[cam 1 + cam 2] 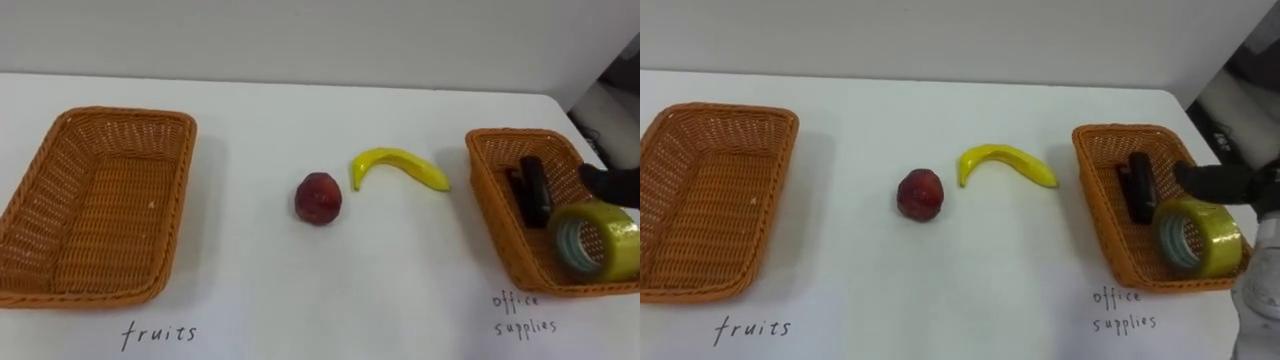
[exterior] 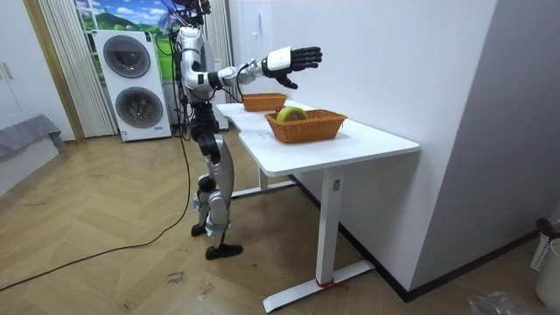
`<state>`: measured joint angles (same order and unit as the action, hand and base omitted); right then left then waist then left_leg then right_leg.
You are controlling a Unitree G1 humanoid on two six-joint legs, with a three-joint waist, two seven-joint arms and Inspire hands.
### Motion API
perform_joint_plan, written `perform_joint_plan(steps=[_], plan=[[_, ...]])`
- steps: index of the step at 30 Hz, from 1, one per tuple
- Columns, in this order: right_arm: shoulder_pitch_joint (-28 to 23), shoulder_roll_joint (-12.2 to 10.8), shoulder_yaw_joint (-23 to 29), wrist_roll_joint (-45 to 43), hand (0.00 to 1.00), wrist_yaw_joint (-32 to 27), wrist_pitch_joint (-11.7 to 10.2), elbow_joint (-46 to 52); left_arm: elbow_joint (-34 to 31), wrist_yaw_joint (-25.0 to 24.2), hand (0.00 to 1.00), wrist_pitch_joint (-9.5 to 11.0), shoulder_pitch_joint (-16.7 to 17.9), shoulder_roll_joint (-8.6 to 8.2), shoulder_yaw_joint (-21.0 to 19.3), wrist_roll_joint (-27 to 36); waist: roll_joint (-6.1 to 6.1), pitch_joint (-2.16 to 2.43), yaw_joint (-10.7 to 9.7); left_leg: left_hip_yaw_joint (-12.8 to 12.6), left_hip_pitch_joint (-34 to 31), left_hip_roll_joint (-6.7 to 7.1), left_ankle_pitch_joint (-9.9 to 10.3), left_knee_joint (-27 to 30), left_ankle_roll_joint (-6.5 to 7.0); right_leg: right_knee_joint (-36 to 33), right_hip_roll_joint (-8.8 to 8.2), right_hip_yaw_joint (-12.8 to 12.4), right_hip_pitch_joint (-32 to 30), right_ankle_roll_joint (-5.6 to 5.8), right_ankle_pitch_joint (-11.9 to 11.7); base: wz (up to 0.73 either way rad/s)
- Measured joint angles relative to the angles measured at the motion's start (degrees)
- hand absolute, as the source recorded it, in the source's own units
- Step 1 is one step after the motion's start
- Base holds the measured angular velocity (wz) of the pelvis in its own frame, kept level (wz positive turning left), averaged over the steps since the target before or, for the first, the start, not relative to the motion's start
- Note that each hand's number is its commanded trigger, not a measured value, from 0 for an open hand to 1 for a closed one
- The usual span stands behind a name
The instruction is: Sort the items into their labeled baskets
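table, white (image 1: 300, 290), bears two orange wicker baskets: far basket (image 1: 100, 210) well left of the right hand's (image 2: 293, 59) straight, empty fingers (image 1: 608, 182), near basket (image 1: 490, 180) beneath them. left of them: curved yellow banana (image 1: 400, 165), dark-red round fruit (image 1: 318, 198); under them, in the near basket: yellowish tape roll (image 1: 617, 235), black stapler (image 1: 535, 190).

Silver-grey limbs with black joints; the right robot hand (image 2: 297, 59) has black fingers and a white cuff; a dark cable trails behind.

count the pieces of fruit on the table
2: a red round fruit mid-table and a banana just right of it, both on the table between the fruits basket and office supplies basket. None seems hidden.
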<state>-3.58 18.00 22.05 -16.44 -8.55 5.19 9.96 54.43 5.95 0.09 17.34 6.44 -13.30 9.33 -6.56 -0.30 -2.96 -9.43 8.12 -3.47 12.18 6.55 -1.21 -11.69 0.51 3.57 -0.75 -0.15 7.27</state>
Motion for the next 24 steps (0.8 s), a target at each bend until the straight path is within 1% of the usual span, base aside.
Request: perform_joint_plan(steps=[4, 6, 9, 11, 14, 16, 18, 19, 20, 21, 22, 24], plan=[[1.14, 0.68, 0.0, 5.71, 0.0, 0.98, -0.04, 4.23, 0.61, 0.01, 0.0, -0.12, 0.0, -0.02, 0.02, -0.03, -0.03, 0.01, 0.22, 0.03, 0.0, 0.01, 0.08, 0.01, 0.12, 0.02, -0.1, 0.15, 0.06, 0.0, 0.0, 0.0], [2.77, 0.89, 0.01, 6.9, 0.0, 1.14, -0.04, 5.19, 0.64, 0.06, 0.0, -0.12, 0.07, 0.05, 0.02, -0.05, 0.04, -0.01, 0.16, 0.19, -0.26, 0.02, 0.09, 0.06, 0.15, 0.04, -0.21, 0.51, 0.03, 0.01, 0.0, 0.06], [5.59, 2.64, -0.42, 7.17, 0.0, 1.07, -0.03, 5.23, 0.46, 0.06, 0.0, -0.11, -0.08, 0.47, 0.08, -0.04, 0.05, 0.0, 0.45, 0.37, -0.43, 0.0, 0.1, 0.19, 0.15, 0.01, -0.29, 0.95, 0.02, 0.01, 0.0, 0.05], [7.47, 2.83, -0.91, 7.13, 0.0, 0.98, -0.04, 5.25, 0.46, 0.06, 0.0, -0.12, -0.13, 0.86, 0.21, -0.05, 0.06, 0.01, 0.63, 0.51, -0.5, -0.01, 0.09, 0.23, 0.15, 0.02, -0.31, 1.15, 0.04, 0.01, 0.0, 0.04], [9.16, 2.84, -1.2, 7.13, 0.0, 0.98, -0.02, 5.21, 0.5, 0.06, 0.0, -0.13, -0.13, 1.08, 0.21, -0.01, 0.03, 0.03, 1.81, 0.74, -0.43, 0.0, 0.09, 0.29, 0.16, 0.02, -0.38, 1.33, 0.27, 0.02, 0.01, 0.04], [11.39, 2.87, -3.16, 4.2, 0.0, 1.06, 0.44, 5.13, 0.67, -0.11, 0.0, -0.16, -0.02, 0.68, 0.09, -0.33, -0.1, 0.01, 2.27, 0.86, -0.49, 0.05, 0.08, 0.38, 0.16, 0.02, -0.48, 1.53, 0.28, 0.02, 0.01, 0.04], [12.37, 2.89, -4.12, 2.93, 0.0, 1.25, 0.58, 4.92, 0.66, -0.47, 0.0, -0.17, -0.22, 0.5, 0.09, -0.33, -0.33, -0.06, 3.31, 1.37, -0.68, 0.06, 0.08, 0.61, 0.16, 0.06, -0.52, 1.81, 0.34, 0.01, 0.02, 0.1], [12.6, 2.89, -4.93, 2.36, 0.0, 1.29, 0.71, 4.71, 0.66, -0.5, 0.0, -0.2, -0.22, 0.53, 0.09, -0.31, -0.71, -0.22, 3.52, 1.83, -0.68, 0.06, 0.08, 0.86, 0.16, 0.18, -0.6, 2.26, 0.68, -0.01, 0.1, 0.17], [12.63, 2.89, -5.21, 2.34, 0.0, 1.46, 0.73, 4.65, 0.65, -0.5, 0.0, -0.25, -0.22, 0.57, 0.09, -0.31, -0.85, -0.23, 3.52, 2.11, -0.67, 0.07, 0.08, 0.87, 0.16, 0.22, -0.65, 2.55, 0.86, -0.02, 0.19, 0.23], [12.64, 2.89, -5.39, 2.17, 0.0, 2.18, 0.91, 4.66, 0.63, -0.59, 0.0, -0.32, -0.25, 0.6, 0.09, -0.33, -1.05, -0.09, 3.87, 2.6, -0.72, 0.1, 0.08, 0.88, 0.16, 0.23, -0.73, 3.02, 1.02, -0.01, 0.27, 0.19], [12.64, 2.89, -5.56, 1.8, 0.0, 2.65, 1.01, 4.68, 0.64, -0.77, 0.0, -0.43, -0.25, 0.6, 0.1, -0.33, -1.15, -0.02, 4.72, 2.98, -0.76, 0.12, 0.08, 0.9, 0.16, 0.23, -0.79, 3.26, 1.1, -0.01, 0.3, 0.22], [12.65, 2.9, -5.89, 1.34, 0.0, 3.72, 1.23, 4.68, 0.74, -1.34, 0.0, -0.53, -0.25, 0.62, 0.07, -0.31, -1.27, 0.03, 5.13, 3.62, -0.88, 0.2, 0.08, 1.04, 0.16, 0.23, -1.06, 4.31, 1.41, 0.03, 0.38, 0.19]])
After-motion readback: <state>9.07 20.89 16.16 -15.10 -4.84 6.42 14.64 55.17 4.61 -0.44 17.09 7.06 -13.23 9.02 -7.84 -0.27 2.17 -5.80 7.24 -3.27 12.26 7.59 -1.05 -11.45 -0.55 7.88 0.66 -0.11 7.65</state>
